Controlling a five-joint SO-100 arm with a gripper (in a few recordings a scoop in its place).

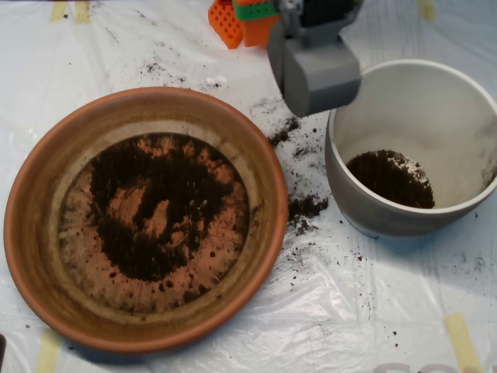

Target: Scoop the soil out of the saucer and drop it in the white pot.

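Note:
The terracotta saucer (46,233) fills the left half of the overhead view, and dark soil (155,210) lies spread in a patchy ring over its flat bottom. On the right stands the white pot (349,186), with a small heap of soil (392,177) on its floor. My grey scoop (314,74) hangs at the top, just past the pot's upper left rim and between the two vessels. Its two shells look closed together, and what is inside is hidden.
Spilled soil (307,206) dots the white plastic sheet between saucer and pot, with more specks (159,71) above the saucer. Orange and green plastic objects (245,19) sit at the top edge. Yellow tape strips (462,338) mark the sheet.

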